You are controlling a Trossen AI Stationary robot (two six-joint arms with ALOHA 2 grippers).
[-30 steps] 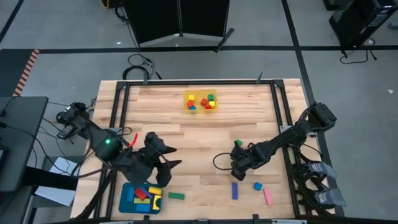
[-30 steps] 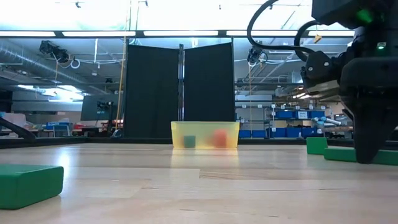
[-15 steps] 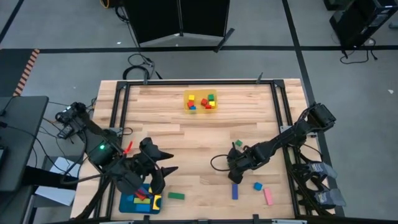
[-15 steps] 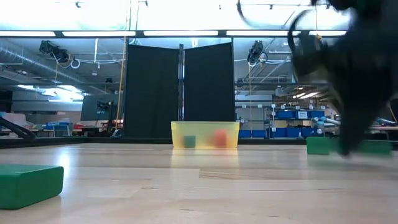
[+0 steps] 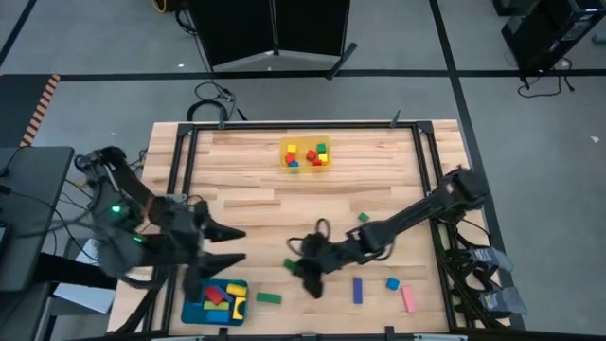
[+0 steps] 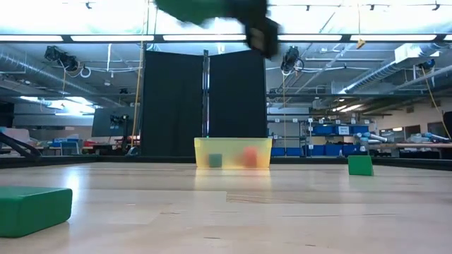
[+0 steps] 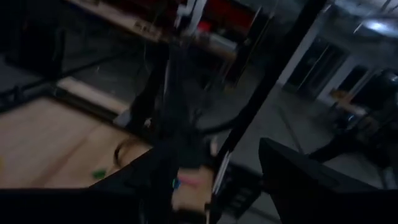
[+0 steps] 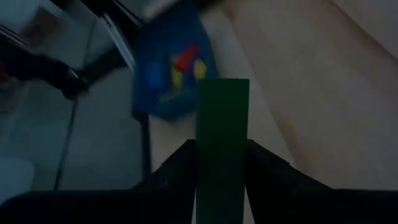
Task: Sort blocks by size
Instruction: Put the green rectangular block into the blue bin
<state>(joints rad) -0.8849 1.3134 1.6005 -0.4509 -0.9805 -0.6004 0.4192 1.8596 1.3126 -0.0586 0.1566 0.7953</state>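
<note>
Progress: partial | right gripper clamped on green bar, above table's front middle | left gripper spread wide, empty, front-left | sorted: cubes in yellow tray; bars in blue tray | remaining: several blocks near front edge

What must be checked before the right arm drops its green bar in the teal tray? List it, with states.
1. Grip: right gripper is shut on the green bar: ok.
2. Bar off the table: the low view shows it high up: ok.
3. Gripper over the teal tray: it is short of it, over bare wood: not ok.
4. Left gripper clear of the path: open, close beside the tray: cannot tell.
5. Room in the tray: several blocks lie in it: cannot tell.
</note>
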